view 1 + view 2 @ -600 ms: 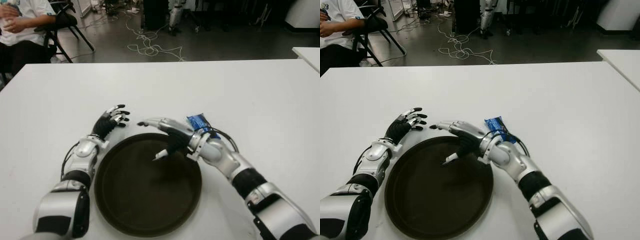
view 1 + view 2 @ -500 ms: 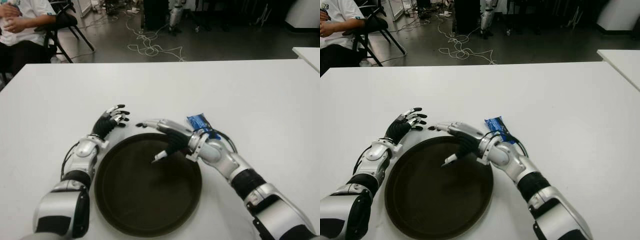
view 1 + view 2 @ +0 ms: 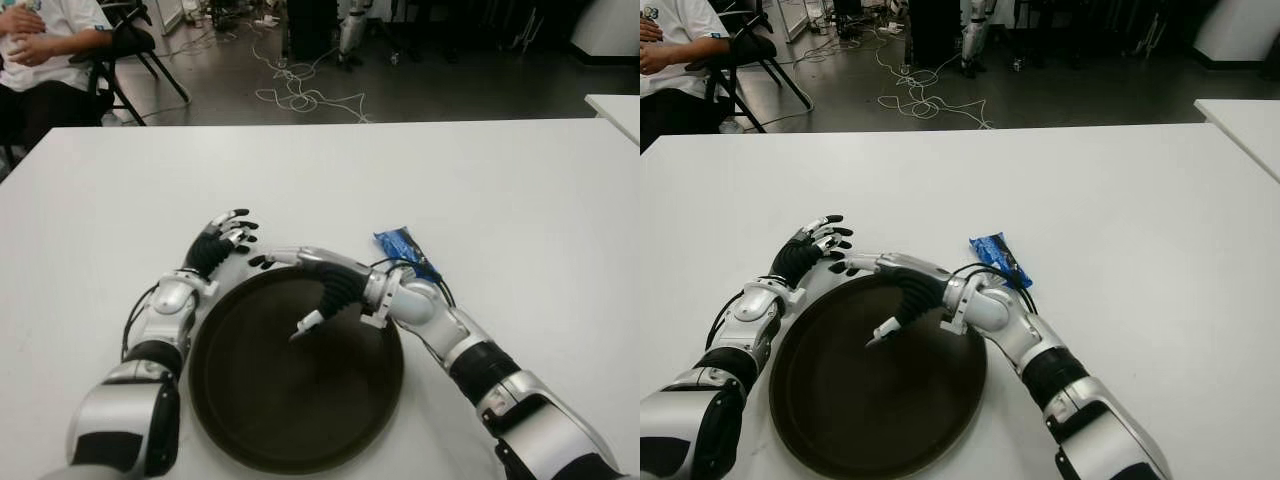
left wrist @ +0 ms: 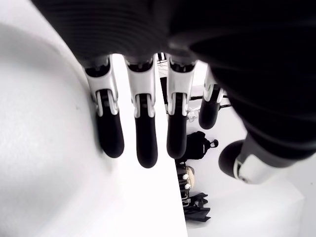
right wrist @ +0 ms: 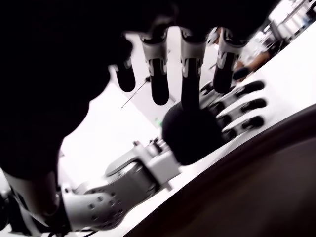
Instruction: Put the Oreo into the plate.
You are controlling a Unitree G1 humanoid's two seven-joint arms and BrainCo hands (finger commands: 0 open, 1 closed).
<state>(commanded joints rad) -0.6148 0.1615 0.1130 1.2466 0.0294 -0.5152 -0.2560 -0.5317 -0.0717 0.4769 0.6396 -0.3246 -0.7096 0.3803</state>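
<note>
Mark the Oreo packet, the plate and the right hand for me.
Oreo packet (image 3: 404, 250), left eye view, middle of the blue wrapper.
Plate (image 3: 300, 455), left eye view, bare near rim.
Right hand (image 3: 902, 285), right eye view, middle of the hand, over the plate's far side.

Blue Oreo pkt (image 3: 405, 250) beside plate (image 3: 250, 420)

Silver-and-black arms, black-tipped robot hand (image 3: 310, 285) fingers, black wrist cables

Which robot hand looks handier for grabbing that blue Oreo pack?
Probably the right robot hand: the Oreo pack lies just behind its wrist. The left robot hand is across the plate. Both hold nothing.
</note>
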